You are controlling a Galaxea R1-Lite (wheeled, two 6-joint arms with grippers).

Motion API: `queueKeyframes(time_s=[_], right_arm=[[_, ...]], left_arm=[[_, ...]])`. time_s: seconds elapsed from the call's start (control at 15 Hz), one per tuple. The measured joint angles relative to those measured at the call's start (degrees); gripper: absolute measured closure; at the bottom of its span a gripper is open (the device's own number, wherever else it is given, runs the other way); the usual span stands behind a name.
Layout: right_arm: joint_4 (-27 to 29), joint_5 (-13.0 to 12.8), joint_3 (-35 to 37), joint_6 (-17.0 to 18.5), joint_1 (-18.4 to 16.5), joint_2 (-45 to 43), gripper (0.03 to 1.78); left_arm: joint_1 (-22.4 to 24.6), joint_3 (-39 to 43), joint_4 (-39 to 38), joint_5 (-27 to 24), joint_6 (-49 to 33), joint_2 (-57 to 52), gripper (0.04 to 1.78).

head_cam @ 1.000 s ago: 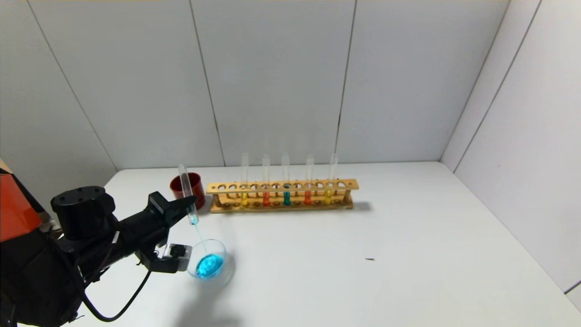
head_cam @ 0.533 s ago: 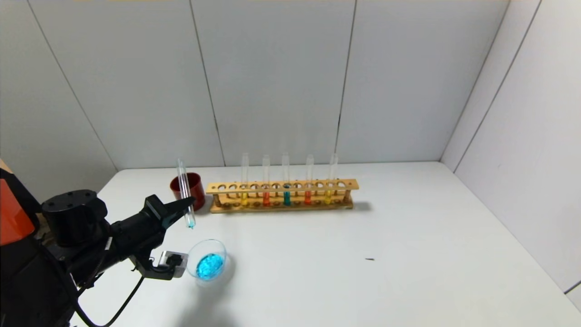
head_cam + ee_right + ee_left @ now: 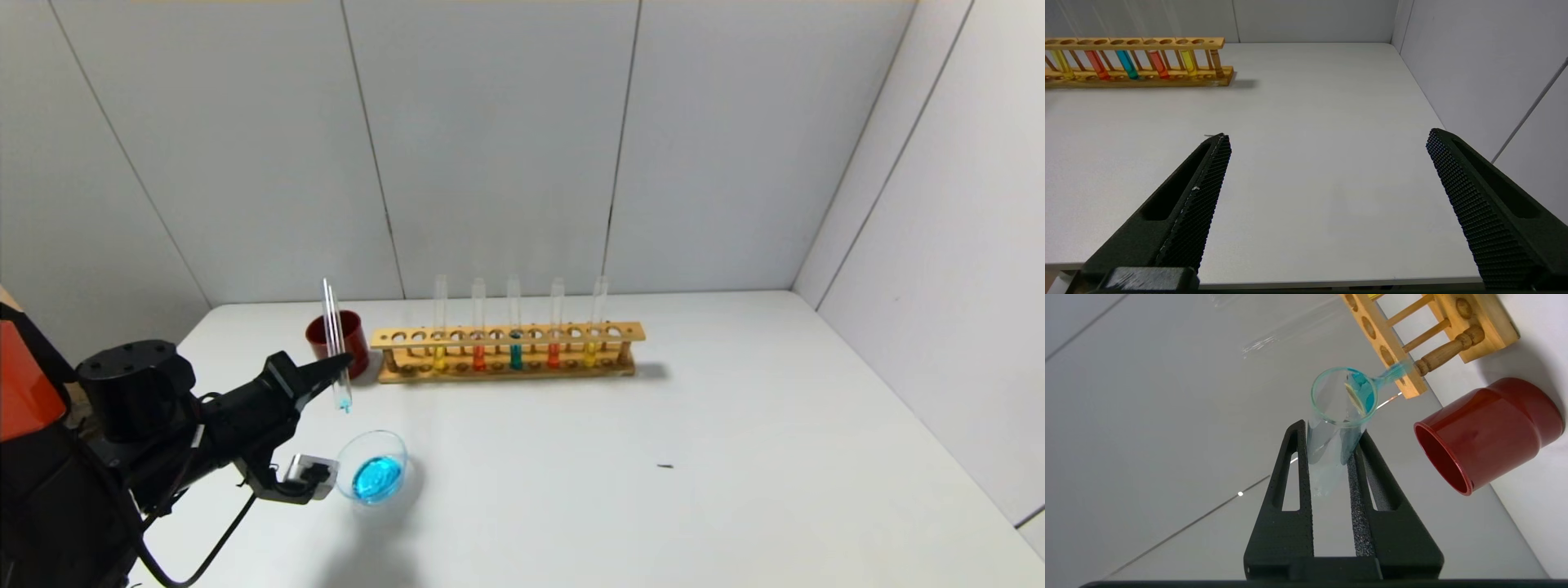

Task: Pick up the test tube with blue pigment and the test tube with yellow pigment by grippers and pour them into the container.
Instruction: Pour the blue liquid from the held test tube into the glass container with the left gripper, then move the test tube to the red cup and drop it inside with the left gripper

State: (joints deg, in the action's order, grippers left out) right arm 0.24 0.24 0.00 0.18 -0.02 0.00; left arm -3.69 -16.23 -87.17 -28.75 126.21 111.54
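The left gripper (image 3: 333, 369), clamped on the inverted test tube with blue pigment (image 3: 335, 343), hangs just beyond the glass container (image 3: 373, 466) of blue liquid near the surface's (image 3: 653, 490) left edge. A clinging drop could fall outside the dish. The right gripper (image 3: 1327, 163) waits wide apart; a yellow-pigment tube (image 3: 590, 327) stands racked.

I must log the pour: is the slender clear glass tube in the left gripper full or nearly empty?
Nearly empty: the slender clear glass tube in the left gripper shows only a blue trace at its lower tip.
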Motion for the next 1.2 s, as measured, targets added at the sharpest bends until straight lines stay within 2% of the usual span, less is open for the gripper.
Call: queueKeyframes(time_s=[0.4, 0.8, 1.0, 1.2], right_arm=[[0.0, 0.0, 0.0, 0.0, 0.0, 0.0, 0.06], [0.0, 0.0, 0.0, 0.0, 0.0, 0.0, 0.06], [0.0, 0.0, 0.0, 0.0, 0.0, 0.0, 0.06], [0.0, 0.0, 0.0, 0.0, 0.0, 0.0, 0.06]], left_arm=[[-0.1, 0.5, 0.0, -0.2, 6.3, 0.7, 1.51], [0.0, 1.2, 0.0, 0.0, 7.4, -1.0, 1.51], [1.1, 1.2, 0.0, 1.4, -2.0, -1.4, 1.51], [1.4, -1.2, 0.0, 10.4, -16.8, -2.4, 1.51]])
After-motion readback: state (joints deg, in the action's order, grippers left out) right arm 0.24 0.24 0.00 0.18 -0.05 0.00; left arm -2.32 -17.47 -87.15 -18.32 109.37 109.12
